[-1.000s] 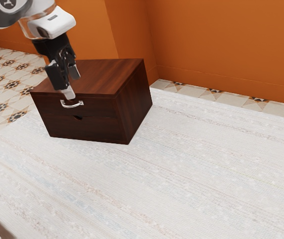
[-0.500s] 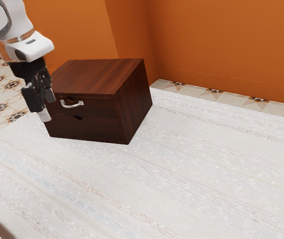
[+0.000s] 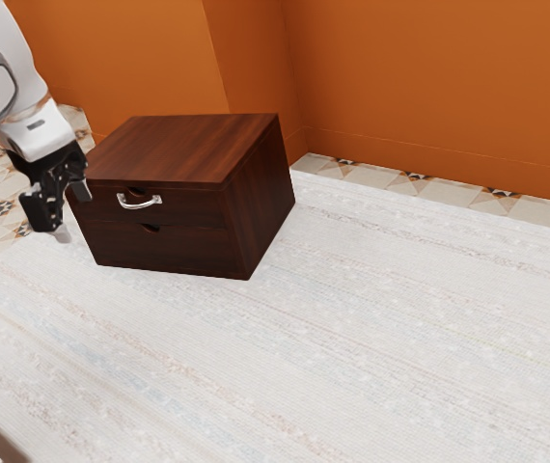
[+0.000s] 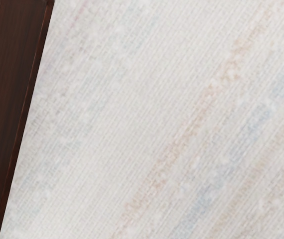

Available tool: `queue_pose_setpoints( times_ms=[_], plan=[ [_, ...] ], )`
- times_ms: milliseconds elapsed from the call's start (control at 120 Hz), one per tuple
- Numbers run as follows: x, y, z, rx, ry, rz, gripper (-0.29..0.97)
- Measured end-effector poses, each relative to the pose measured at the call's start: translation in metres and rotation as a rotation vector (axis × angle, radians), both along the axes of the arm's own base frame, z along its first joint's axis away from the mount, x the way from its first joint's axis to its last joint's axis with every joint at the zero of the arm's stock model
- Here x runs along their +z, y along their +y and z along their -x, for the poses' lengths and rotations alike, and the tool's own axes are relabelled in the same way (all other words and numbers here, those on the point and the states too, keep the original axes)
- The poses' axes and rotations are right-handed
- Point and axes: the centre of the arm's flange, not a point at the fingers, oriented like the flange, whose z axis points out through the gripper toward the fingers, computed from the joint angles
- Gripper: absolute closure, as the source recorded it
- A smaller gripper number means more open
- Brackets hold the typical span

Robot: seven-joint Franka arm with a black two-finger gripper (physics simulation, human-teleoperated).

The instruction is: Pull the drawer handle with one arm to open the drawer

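Your end effector (image 3: 55,222) hangs at the exterior view's left of the dark wooden cabinet (image 3: 183,145), just beside its front corner, apart from the metal handle (image 3: 139,202) and holding nothing; you cannot tell whether it is spread wide or narrow. The handle sits on the upper drawer (image 3: 174,205), whose front looks level with the lower drawer (image 3: 164,243), and the cabinet stands on the pale woven desk (image 3: 371,328) near the orange wall (image 3: 429,77). Your wrist view shows the cabinet's dark wood bordering the desk's weave.
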Motion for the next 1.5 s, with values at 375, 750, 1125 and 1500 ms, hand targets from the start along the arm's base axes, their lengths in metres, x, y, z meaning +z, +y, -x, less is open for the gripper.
queue_pose_setpoints(
  times_ms=[375,750,1125,1500],
  plan=[
    [-0.027,0.015,-0.046,-0.288,-0.182,0.023,0.36],
    [-0.042,0.041,-0.065,-0.475,-0.29,-0.046,0.5],
    [-0.062,0.071,-0.068,-0.563,-0.28,-0.108,0.51],
    [-0.084,0.087,-0.072,-0.601,-0.262,-0.123,0.52]
  ],
)
